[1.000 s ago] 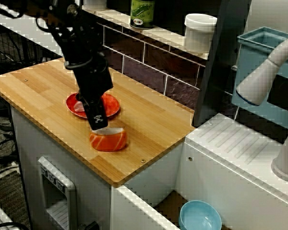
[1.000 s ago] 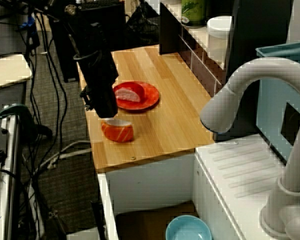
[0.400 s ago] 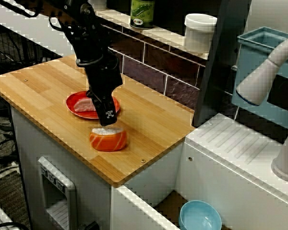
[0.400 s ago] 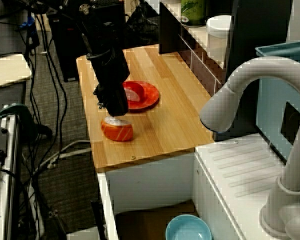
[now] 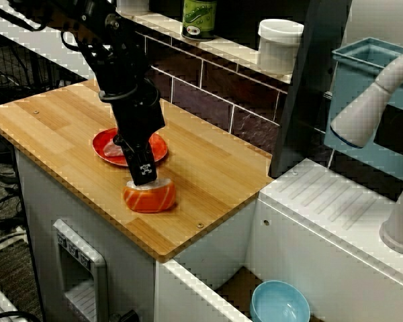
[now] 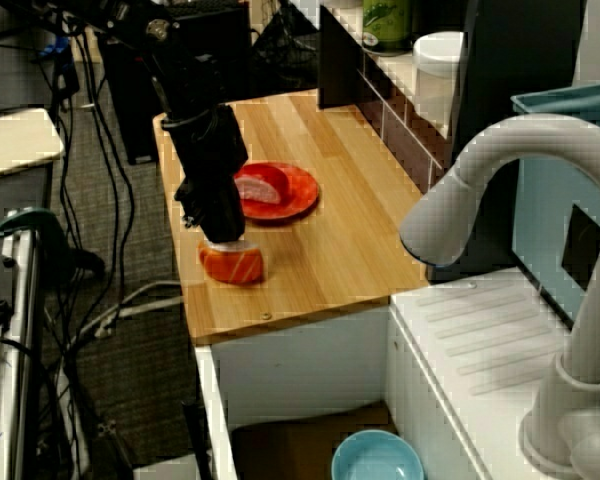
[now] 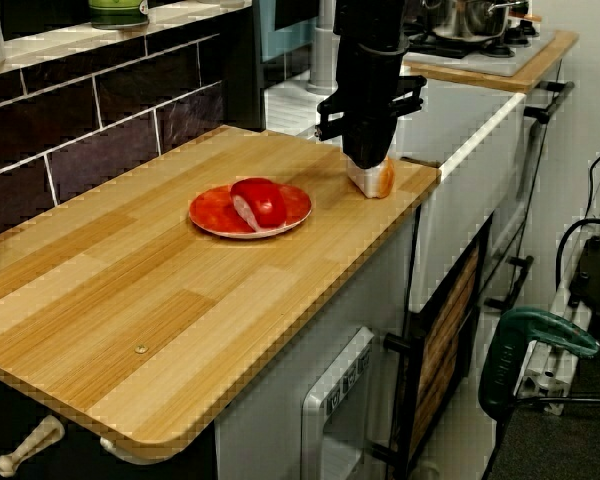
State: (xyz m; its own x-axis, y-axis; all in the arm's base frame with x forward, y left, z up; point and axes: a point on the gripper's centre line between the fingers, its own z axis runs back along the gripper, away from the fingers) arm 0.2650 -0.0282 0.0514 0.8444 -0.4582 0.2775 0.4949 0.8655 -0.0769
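Gripper (image 5: 145, 178), raised a moment ago, is back down with its tip on the white top of the salmon sushi (image 5: 150, 198), which sits on the wooden counter (image 5: 54, 114) just beside the red plate (image 5: 98, 142); finger gap and grip can't be made out

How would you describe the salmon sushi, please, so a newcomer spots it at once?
On the wooden counter, look near the edge beside the red plate. The salmon sushi lies on bare wood under the black pincer, orange with white stripes, unlike the plate's red piece.
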